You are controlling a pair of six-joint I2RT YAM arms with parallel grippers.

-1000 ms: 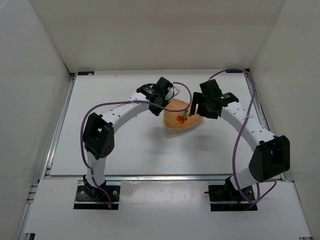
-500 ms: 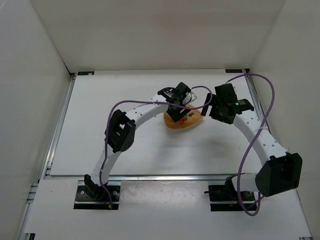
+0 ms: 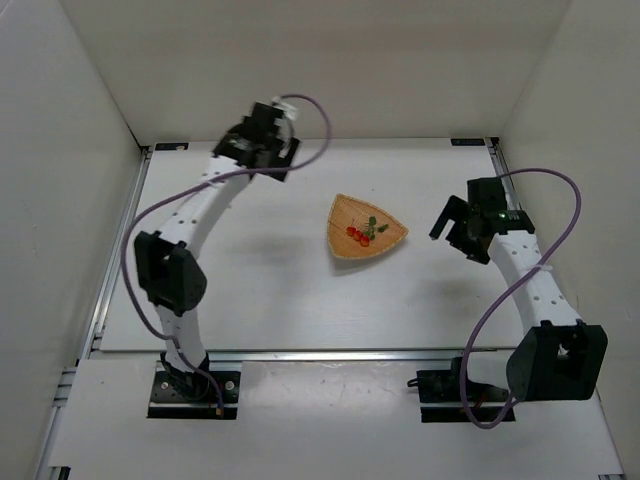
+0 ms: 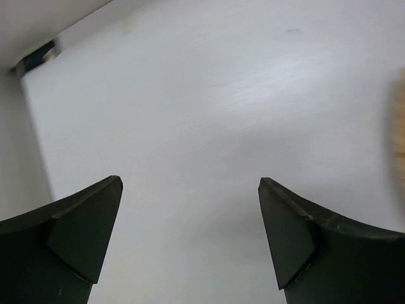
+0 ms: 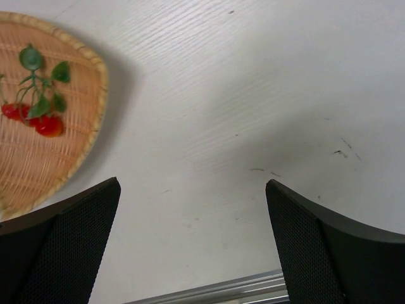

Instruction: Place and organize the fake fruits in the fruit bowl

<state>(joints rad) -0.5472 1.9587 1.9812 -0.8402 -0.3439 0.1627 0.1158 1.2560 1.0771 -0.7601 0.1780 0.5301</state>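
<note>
The fruit bowl [image 3: 345, 215], a woven orange-tan rounded triangle, sits mid-table. The fake fruits [image 3: 360, 235], small red cherries with green stems and leaves, lie inside it. In the right wrist view the fruit bowl [image 5: 38, 164] fills the upper left corner, with the fake fruits [image 5: 44, 123] in it. My left gripper [image 3: 268, 150] hovers open at the back left, far from the bowl, and a blurred sliver of the bowl's rim [image 4: 400, 133] shows at its view's right edge. My right gripper [image 3: 452, 228] stands open to the right of the bowl, nothing between its fingers. Both the left gripper [image 4: 190, 183] and the right gripper [image 5: 193, 183] are empty over bare table.
White walls enclose the table on three sides. An aluminium rail [image 3: 120, 240] runs along the left edge, and a rail [image 5: 221, 291] shows below my right gripper. Purple cables loop off both arms.
Both arms have drawn away from the bowl. The left swung to the back left and opened its jaws; the right withdrew to the right and opened wider. The fruits stay in the bowl.
</note>
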